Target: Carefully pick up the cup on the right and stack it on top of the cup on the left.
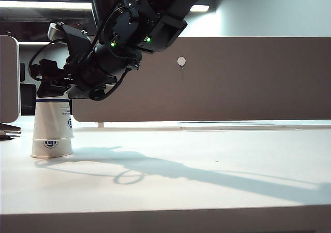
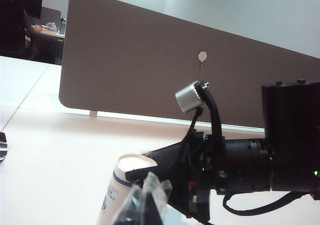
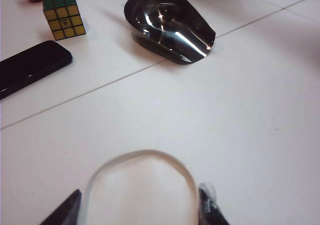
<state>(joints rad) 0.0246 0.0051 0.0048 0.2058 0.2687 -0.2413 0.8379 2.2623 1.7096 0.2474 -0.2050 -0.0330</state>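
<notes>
Right wrist view shows scoop, cube; right gripper straddles upper cup; left gripper pressed together.

Two white paper cups stand upside down at the far left of the table, one nested over the other. The upper cup is tall, with a blue band near its top and a small blue mark on its side. Only the rim band of the lower cup shows, bearing a round blue logo.
</notes>
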